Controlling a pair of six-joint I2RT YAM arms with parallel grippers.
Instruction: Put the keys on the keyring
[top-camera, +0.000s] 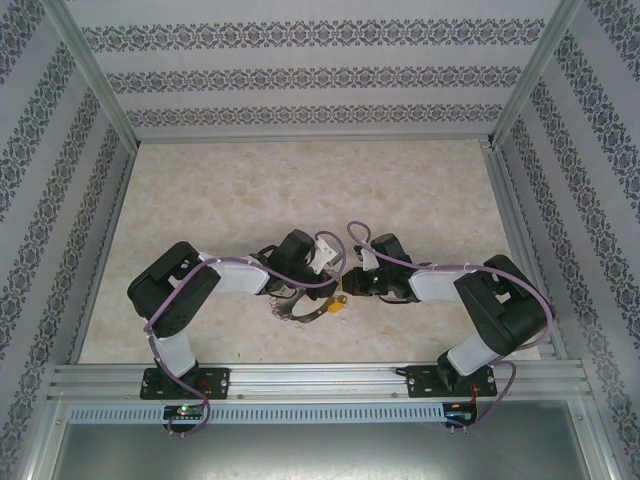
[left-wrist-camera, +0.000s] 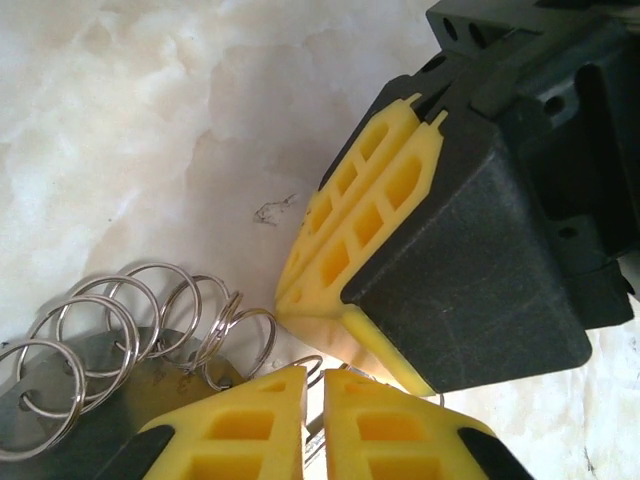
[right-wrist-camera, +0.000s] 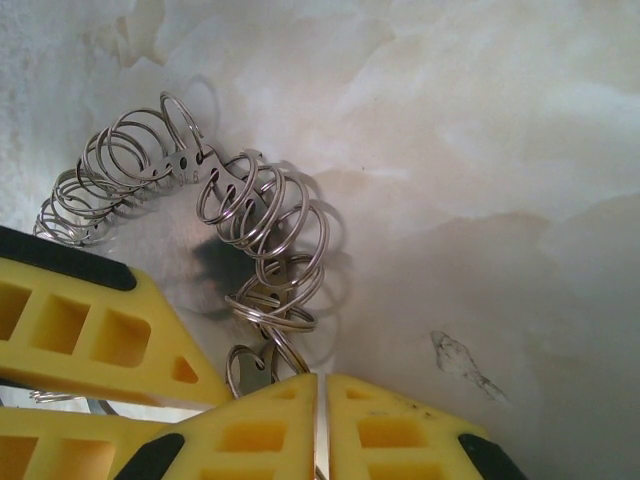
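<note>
A flat steel band makes up the keyring (right-wrist-camera: 190, 165): a broad grey hoop fringed with many small split loops. It lies on the pale marbled table (top-camera: 300, 190) at the near middle, right where the two arms meet.

The left gripper (left-wrist-camera: 313, 375) has its yellow fingers drawn narrow, with a fine wire loop running into the slit at their tips. I judge that loop not to be pinched there yet.

The right gripper (right-wrist-camera: 321, 378) has its fingers slightly open, with a narrow gap between them. A small loop ends right at their tips, but I cannot tell whether it is caught. The key is too small to pick out against the yellow pads.

The hoop looks light and stiff, and also slippery. The loose loops will probably swing in its holes, and a thin wire can easily roll or twist out of a flat pinch. A hold on the bare band of the hoop, between the loops, seems steadier than a hold on a dangling loop. The key would be best taken by its broad head, leaving its hole free.
</note>
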